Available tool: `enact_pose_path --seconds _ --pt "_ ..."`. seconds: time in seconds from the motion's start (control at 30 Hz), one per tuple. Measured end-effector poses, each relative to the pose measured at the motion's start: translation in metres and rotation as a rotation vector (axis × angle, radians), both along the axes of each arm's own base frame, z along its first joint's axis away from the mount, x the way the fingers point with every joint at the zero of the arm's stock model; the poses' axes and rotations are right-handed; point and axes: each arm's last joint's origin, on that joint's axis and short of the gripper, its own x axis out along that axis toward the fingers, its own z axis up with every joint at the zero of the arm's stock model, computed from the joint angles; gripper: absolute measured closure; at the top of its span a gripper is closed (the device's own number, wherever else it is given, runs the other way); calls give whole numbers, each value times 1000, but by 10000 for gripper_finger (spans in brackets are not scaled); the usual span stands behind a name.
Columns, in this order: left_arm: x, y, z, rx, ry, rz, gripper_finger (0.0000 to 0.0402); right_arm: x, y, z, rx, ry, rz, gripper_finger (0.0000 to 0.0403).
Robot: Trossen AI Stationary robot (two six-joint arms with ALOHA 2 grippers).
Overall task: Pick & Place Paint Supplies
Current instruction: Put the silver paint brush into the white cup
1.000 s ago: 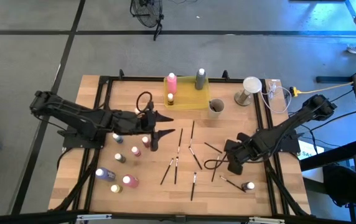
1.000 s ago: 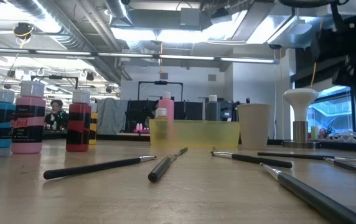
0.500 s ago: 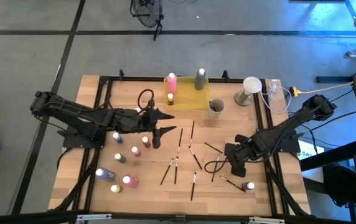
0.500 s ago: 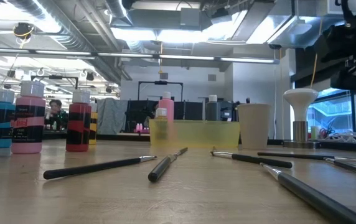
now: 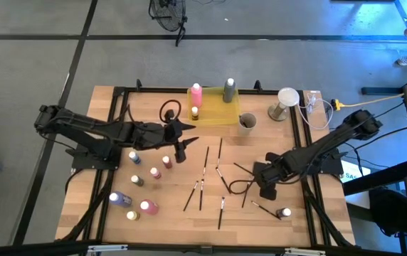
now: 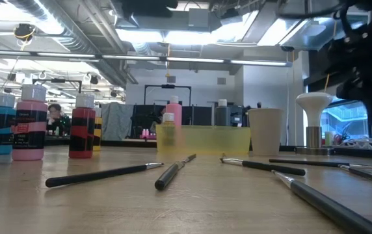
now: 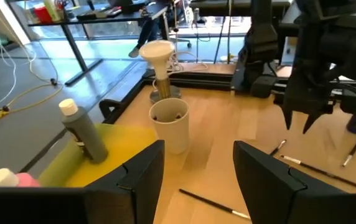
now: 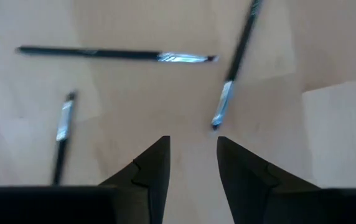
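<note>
Right gripper [image 8: 190, 162] points down at the bare wood on the right half of the table [image 5: 260, 139], fingers [image 8: 150, 168] spread a little with nothing between them; a brush tip [image 8: 221, 109] lies just past the fingertips, another brush [image 8: 112, 55] lies crosswise farther out, a third [image 8: 61, 130] off to one side. From above, this gripper [image 5: 259, 186] sits among scattered brushes [image 5: 221, 179] right of centre, a small pale-capped bottle [image 5: 284, 212] near it toward the front edge. Left gripper [image 7: 196, 177] hangs above the table left of centre, fingers apart and empty, aimed toward the beige cup [image 7: 170, 124], the grey bottle [image 7: 81, 130] in the yellow tray [image 7: 125, 146] and a white-topped stand [image 7: 159, 62]. From above, left gripper [image 5: 183, 139] is close to the tray [image 5: 218, 112], which holds a pink bottle [image 5: 196, 92], a grey bottle [image 5: 230, 89] and a small pale one [image 5: 195, 112]. More bottles [image 5: 143, 206] stand on the left front of the table, one dark red [image 5: 167, 162] just by the left gripper. Low view: brushes [image 6: 101, 174] lie flat on the wood, bottles [image 6: 30, 130] stand left, cup [image 6: 265, 131] stands just right of the tray [image 6: 202, 140].
</note>
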Motion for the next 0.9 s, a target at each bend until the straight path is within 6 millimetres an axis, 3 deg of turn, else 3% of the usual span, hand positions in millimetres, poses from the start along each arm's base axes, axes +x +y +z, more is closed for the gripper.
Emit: enact_pose_path --seconds 0.3,0.9 --pt "6 11 -6 11 27 19 215 7 -7 -13 -39 63 -21 269" --pt "8 10 -6 -20 9 1 215 18 -1 -42 -49 163 -39 269"
